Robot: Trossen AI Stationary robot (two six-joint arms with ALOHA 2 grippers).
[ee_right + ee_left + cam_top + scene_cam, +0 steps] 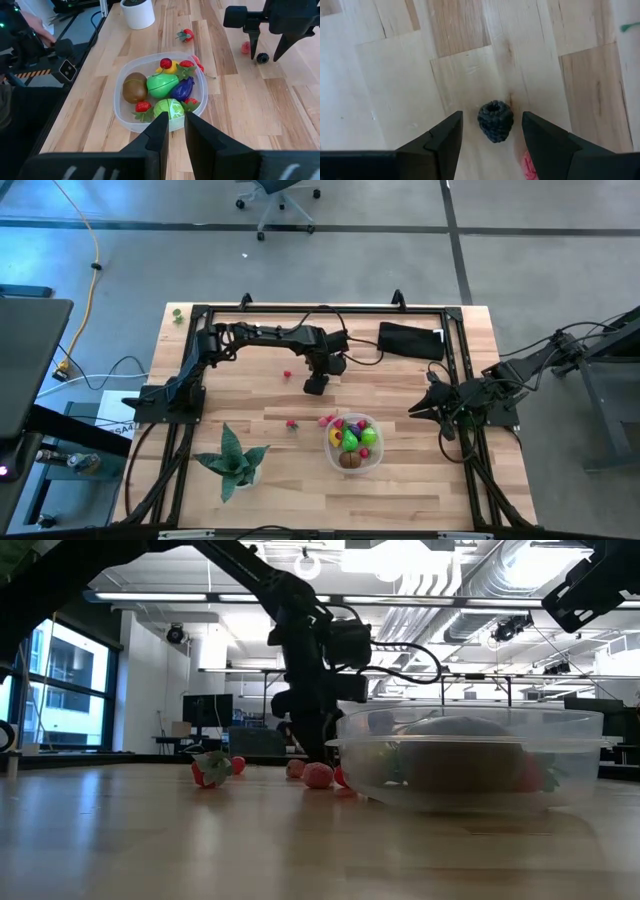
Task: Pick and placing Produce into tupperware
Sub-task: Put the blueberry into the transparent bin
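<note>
I have the left gripper [492, 137] down over the middle of the pale wood-plank table [250, 370], its two dark wedge-shaped fingers [445, 140] standing apart on either side of a small, bumpy, dark blackberry-shaped toy [495, 121]; neither finger touches it, and it lies on the boards.

The clear, round, shallow plastic tupperware [127, 119] sits at about five o'clock from that gripper. In it I count a fuzzy brown kiwi [134, 87], a glossy bright green pear-shaped piece [162, 85], a smooth purple eggplant [183, 88], a ribbed lime-green round piece [169, 108], a bit of yellow [171, 70] and four small red berries.

Loose on the table I see five more: a leafy red strawberry [185, 34], a knobbly pink raspberry [245, 47] just beside the blackberry, two pink-red ones [318, 775] near the container's rim, and a red one left of the left gripper.

The right gripper [173, 131] waits at two o'clock from the tupperware, its fingers drawn narrow with only a slit between them, holding nothing.
</note>
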